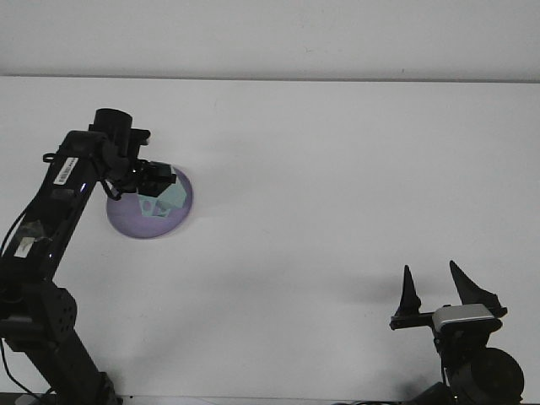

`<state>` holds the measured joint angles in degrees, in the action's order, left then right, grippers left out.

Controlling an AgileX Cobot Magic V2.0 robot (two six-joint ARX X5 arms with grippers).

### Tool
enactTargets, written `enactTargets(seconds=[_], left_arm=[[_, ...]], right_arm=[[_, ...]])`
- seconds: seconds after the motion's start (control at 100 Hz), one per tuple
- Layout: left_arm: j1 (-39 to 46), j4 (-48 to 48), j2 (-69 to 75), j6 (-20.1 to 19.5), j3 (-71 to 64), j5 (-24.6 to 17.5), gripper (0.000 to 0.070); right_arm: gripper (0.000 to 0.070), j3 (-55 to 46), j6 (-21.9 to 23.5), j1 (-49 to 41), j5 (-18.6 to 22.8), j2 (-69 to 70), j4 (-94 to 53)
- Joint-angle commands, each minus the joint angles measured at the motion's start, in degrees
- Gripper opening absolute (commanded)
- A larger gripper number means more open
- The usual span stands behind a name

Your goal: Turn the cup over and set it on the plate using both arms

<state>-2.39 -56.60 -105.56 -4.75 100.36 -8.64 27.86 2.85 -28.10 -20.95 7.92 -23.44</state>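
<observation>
A pale teal cup [166,197] hangs over the purple plate [143,224] at the left of the white table. My left gripper [154,183] is shut on the cup, holding it from above, and the arm partly covers the plate's upper left. Whether the cup touches the plate I cannot tell. At the bottom right my right gripper [434,288] stands open with its two black fingers pointing up and nothing between them.
The white table [337,169] stretches wide between the two arms. A pale wall runs along the table's far edge.
</observation>
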Motion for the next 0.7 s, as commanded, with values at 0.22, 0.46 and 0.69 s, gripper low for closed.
enactTargets(seconds=[0.22,0.46,0.69], left_arm=[[4.2,3.1,-4.0,-2.8,1.4,4.4,0.0012],[4.3,5.7,-7.8,-3.8,1.4,4.7,0.0012],[4.3,6.0,-10.3,-3.8,1.4,4.7,0.0012]], right_arm=[[0.0522,0.2,0.6,-0.3,0.1,0.4,0.5],[0.0522,0.2,0.6,-0.3,0.1,0.4,0.4],[0.0522,0.2,0.6,-0.3,0.1,0.4,0.3]])
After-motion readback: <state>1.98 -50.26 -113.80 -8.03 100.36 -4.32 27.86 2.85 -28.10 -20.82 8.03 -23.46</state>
